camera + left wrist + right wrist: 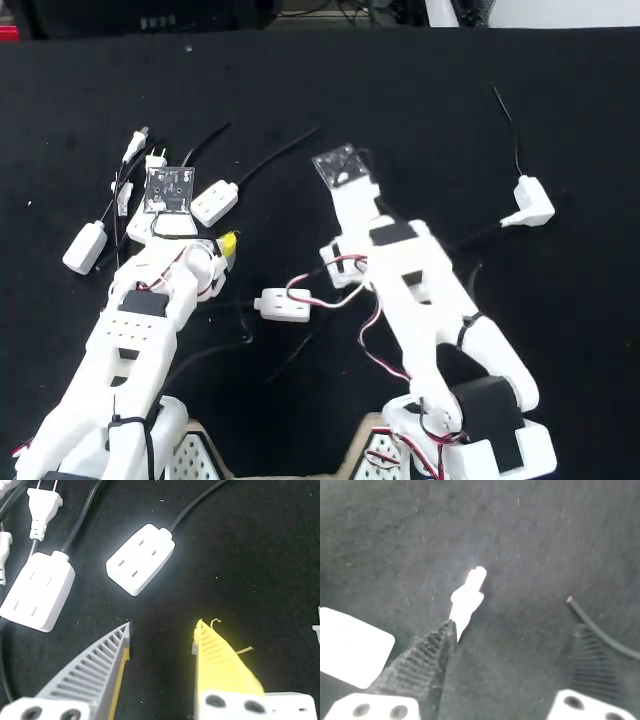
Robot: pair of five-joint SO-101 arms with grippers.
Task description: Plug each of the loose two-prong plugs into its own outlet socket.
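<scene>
Ok so, my left pincer [162,630] is partly open with nothing in it, hovering over the black table cloth [260,555]. Just past its tips lies a white outlet socket [140,557], slots facing up. Its long axis runs on a diagonal, and in the high view its cord end points away from me toward the far middle of the table. Right beside it is a second socket [37,590], also slots up and roughly parallel, with its cord end away from me too. Further out is a loose two-prong plug [42,505]. Its prongs point away from my fingers and its cord trails back toward the second socket.

My right pincer [512,627] is spread open, gripping nothing. A small white bit [467,597] sits right at one fingertip, too blurry to call. A black cord end [570,600] lies near the other finger.

In the high view, a third socket [283,305] lies flat between my two arms, long axis running side to side. A white socket with a plug [530,200] already in it sits well off to my right.
</scene>
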